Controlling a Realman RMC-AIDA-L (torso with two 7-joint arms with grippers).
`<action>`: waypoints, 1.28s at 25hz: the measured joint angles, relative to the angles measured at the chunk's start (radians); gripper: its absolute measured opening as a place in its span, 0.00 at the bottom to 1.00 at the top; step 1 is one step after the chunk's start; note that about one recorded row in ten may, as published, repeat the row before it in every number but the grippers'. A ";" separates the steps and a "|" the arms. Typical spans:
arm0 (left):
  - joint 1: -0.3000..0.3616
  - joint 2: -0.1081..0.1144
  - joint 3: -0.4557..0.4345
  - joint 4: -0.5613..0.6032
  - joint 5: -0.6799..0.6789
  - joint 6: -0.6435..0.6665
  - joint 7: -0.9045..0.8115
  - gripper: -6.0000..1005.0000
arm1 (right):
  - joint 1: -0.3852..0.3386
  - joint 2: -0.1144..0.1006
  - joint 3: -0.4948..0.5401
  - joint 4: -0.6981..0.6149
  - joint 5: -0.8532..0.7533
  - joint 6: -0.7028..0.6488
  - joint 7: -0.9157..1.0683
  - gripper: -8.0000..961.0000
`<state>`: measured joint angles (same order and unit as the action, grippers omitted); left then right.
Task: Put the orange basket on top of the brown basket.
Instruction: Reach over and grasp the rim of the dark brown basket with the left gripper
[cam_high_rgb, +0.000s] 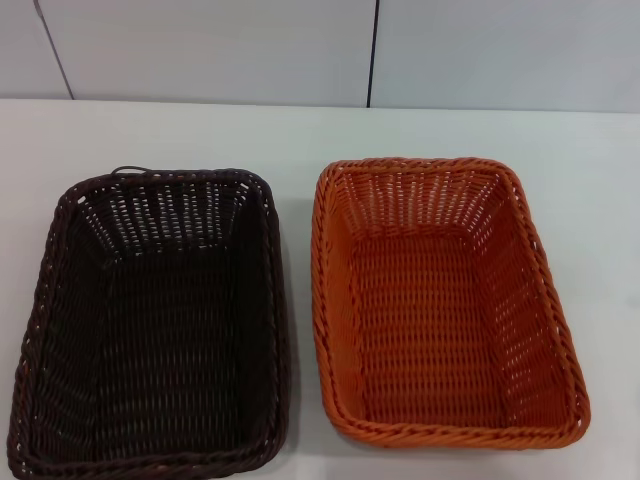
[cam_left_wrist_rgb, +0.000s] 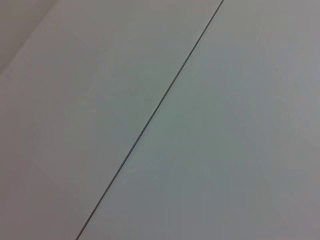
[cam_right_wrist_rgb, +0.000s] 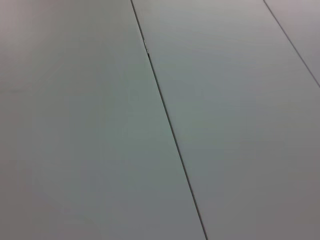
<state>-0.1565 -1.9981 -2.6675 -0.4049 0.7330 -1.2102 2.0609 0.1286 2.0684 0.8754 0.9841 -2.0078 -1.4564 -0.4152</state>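
2 rectangular woven baskets, brown basket (cam_high_rgb: 150, 330) and orange basket (cam_high_rgb: 440, 300), are seen only from the head; wrist views show seamed panels (cam_left_wrist_rgb: 225, 125); gripper states cannot be told.

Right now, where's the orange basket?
In the head view, the bright orange rectangular woven basket sits on the white table on the robot's right, beside the dark brown woven basket, not yet stacked.

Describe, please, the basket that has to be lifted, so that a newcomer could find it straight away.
On the white table, two rectangular woven baskets sit side by side, both empty. The one to lift is the orange basket, on the robot's right. Its bright orange colour sets it apart from the same-shaped brown basket beside it.
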 joint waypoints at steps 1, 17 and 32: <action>0.000 0.000 0.000 0.000 0.000 0.000 0.000 0.82 | 0.003 0.000 0.000 -0.002 0.001 0.000 0.001 0.51; 0.004 0.005 0.013 -0.041 0.118 -0.004 -0.105 0.81 | 0.021 -0.001 0.004 -0.018 0.003 0.001 0.001 0.51; -0.004 -0.021 0.184 -0.743 0.988 0.010 -1.107 0.80 | 0.058 -0.001 0.018 -0.047 0.003 0.025 0.001 0.51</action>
<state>-0.1601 -2.0190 -2.4830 -1.1483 1.7209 -1.2002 0.9544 0.1870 2.0677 0.8929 0.9372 -2.0052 -1.4315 -0.4141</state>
